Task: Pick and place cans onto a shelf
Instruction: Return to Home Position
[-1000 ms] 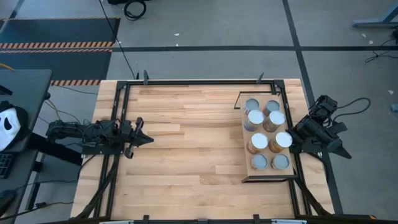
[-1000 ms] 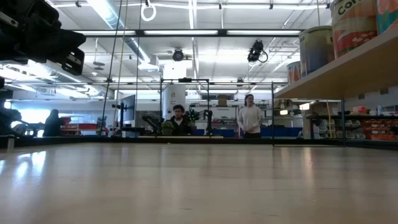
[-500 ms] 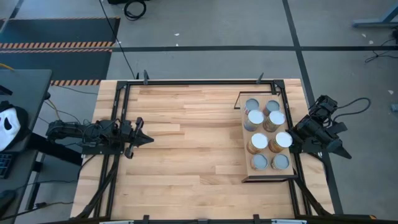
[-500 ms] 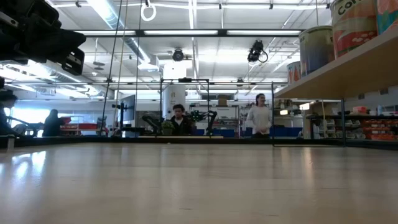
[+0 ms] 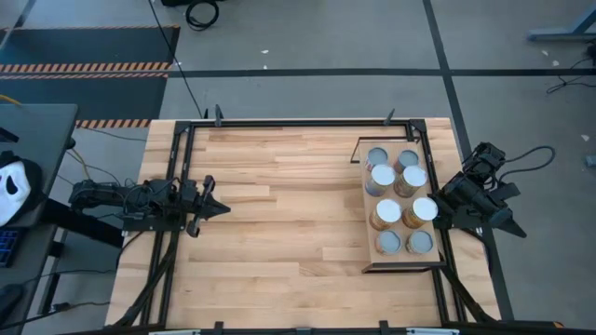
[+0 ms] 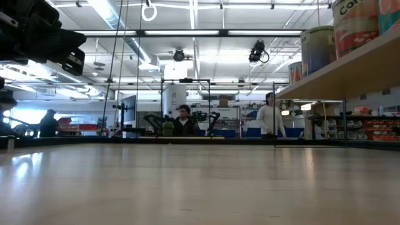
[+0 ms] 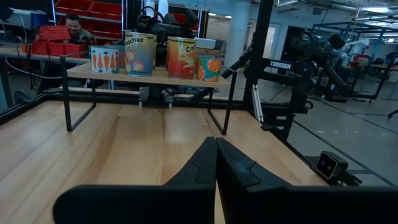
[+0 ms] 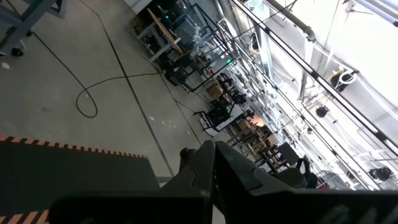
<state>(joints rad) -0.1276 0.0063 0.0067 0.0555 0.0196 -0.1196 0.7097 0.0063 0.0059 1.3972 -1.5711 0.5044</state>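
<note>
The shelf [image 5: 401, 264], a narrow light-wood board on a thin black frame, stands on the table's right side. Several cans [image 5: 387, 213] stand upright on it in two rows, some with white tops, some with grey. The left wrist view shows the shelf [image 7: 155, 76] and cans [image 7: 181, 57] from the side. The low view shows the shelf [image 6: 350, 69] and cans [image 6: 353, 25] at the upper right. My left gripper [image 5: 222, 207] is shut and empty at the table's left edge, pointing toward the shelf. My right arm [image 5: 475, 197] rests beyond the table's right edge; its gripper [image 8: 212, 152] is shut and empty.
A black metal frame [image 5: 279, 122] runs around the plank tabletop. The wide stretch of table [image 5: 289, 205] between my left gripper and the shelf is bare wood. People [image 6: 270, 119] show in the room behind the table.
Both arms and the cans have kept still. A person in the room behind the table has walked toward the right.
</note>
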